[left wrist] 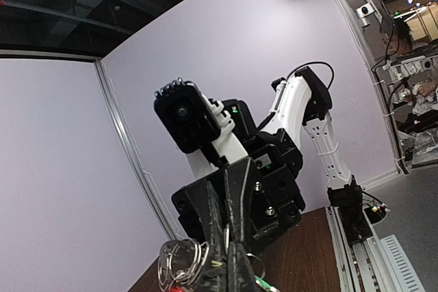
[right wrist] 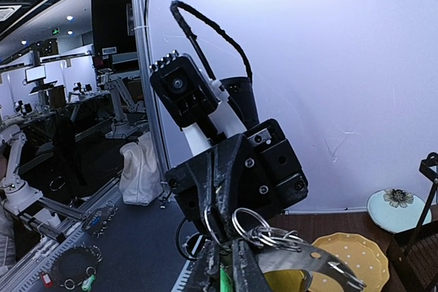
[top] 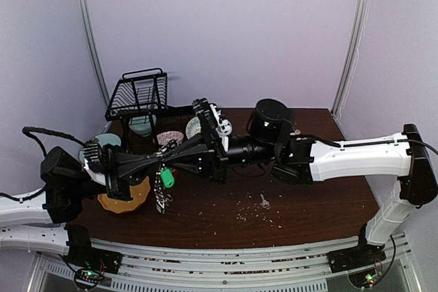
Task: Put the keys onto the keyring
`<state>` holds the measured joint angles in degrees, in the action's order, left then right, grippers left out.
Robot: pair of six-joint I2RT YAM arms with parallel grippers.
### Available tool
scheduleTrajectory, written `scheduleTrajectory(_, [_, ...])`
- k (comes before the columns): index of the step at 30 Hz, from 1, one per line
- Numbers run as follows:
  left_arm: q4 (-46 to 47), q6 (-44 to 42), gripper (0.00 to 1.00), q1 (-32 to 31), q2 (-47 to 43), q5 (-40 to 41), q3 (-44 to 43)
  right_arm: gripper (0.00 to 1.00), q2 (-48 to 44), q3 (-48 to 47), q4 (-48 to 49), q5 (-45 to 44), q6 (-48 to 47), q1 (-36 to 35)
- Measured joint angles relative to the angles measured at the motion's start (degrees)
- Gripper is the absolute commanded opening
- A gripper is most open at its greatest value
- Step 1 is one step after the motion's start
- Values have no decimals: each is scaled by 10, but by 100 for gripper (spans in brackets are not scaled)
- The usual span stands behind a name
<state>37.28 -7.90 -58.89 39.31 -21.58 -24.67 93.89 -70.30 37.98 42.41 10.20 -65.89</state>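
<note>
My two grippers meet tip to tip above the left part of the table. The left gripper (top: 163,161) (left wrist: 229,264) is shut on the keyring, whose silver rings (left wrist: 179,259) (right wrist: 254,227) bunch beside its fingers. The rest of the keyring (top: 162,200) dangles below, over the table. Facing it, the right gripper (top: 176,158) (right wrist: 229,269) is shut on a key with a green tag (top: 166,177); green shows between its fingers. A small silver key (top: 264,202) lies loose on the table, right of centre.
A black wire basket (top: 140,94) stands at the back left, with small plates (top: 170,137) in front of it. An orange-yellow plate (top: 126,200) lies under the left arm. Crumbs (top: 250,211) dot the brown table (top: 308,203).
</note>
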Motion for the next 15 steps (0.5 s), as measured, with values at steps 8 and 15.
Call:
scheduleTrajectory(8, [2, 1, 0, -1, 0, 1, 0, 0, 0, -5, -6, -6, -12, 0])
scheduleTrajectory(15, [-11, 3, 0, -1, 5, 22, -2, 0, -16, -9, -65, -35, -49, 0])
